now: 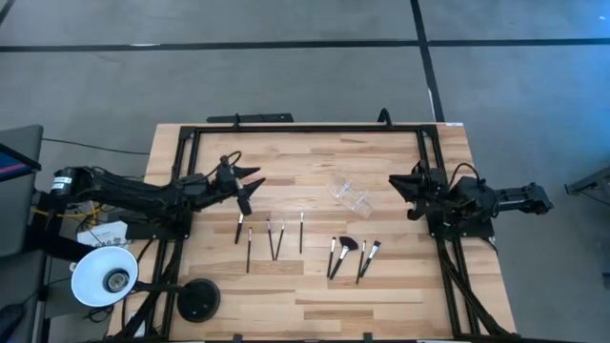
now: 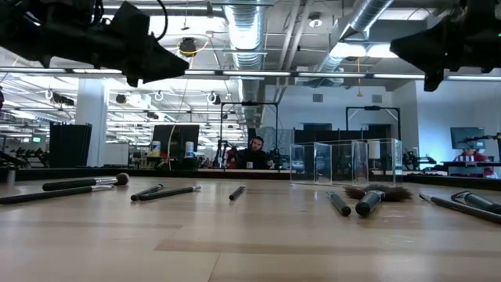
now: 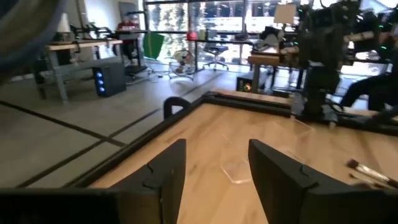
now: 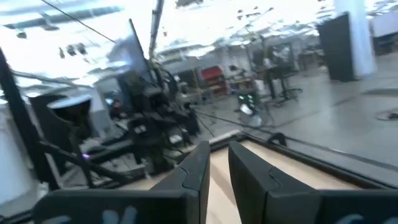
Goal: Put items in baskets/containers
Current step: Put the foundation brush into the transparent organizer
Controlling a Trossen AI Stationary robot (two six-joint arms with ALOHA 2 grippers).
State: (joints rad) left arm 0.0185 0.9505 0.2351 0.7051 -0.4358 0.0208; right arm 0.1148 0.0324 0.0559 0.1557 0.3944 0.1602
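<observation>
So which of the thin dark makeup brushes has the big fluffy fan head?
The fan-headed dark makeup brush, second in the right-hand cluster; its neighbours have small narrow tips.

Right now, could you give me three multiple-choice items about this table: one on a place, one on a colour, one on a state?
1. Where does the clear container stand?
A. beyond the brushes, between the two arms
B. beside the white lamp
C. inside the right gripper

2. What colour is the round lamp shade?
A. red
B. white
C. green

3. How is the left gripper?
A. shut on a brush
B. open, empty
C. holding the container

Answers:
1 A: the high view shows it past the row of brushes.
2 B: the shade is plainly white.
3 B: the left wrist view shows parted fingers with nothing between.
</observation>
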